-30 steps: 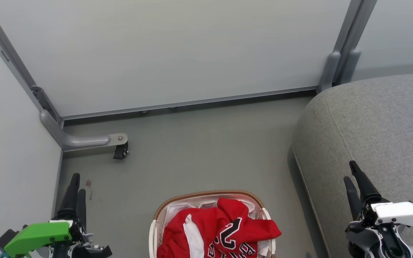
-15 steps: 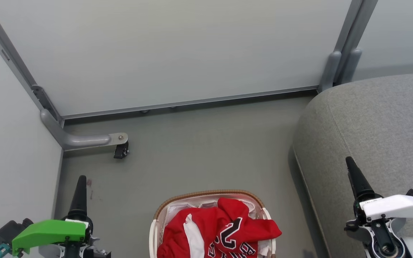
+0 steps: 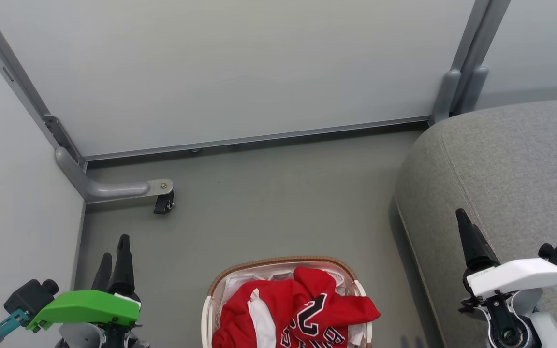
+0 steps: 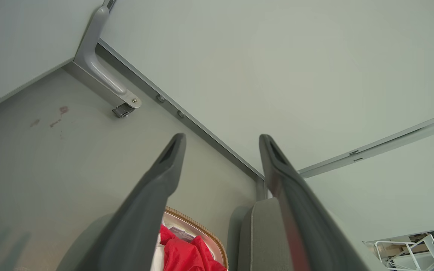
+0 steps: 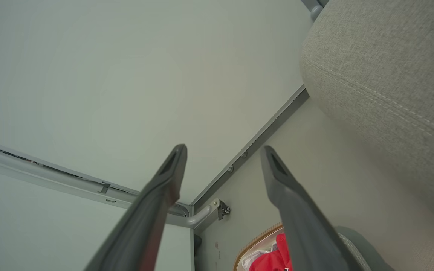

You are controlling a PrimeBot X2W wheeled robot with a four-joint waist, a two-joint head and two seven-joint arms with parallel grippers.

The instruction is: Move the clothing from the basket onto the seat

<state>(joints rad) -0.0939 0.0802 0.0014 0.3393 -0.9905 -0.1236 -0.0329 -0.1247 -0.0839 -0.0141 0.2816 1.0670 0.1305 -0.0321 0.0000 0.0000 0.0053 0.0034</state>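
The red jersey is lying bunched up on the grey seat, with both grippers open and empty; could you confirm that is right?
Not quite. The head view shows the red jersey bunched up in the basket on the floor, not on the grey seat. The left gripper and right gripper are indeed open and empty.

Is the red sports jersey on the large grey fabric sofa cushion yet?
No, the red sports jersey lies in the white oval basket with a brown woven rim, on the floor beside the grey sofa cushion.
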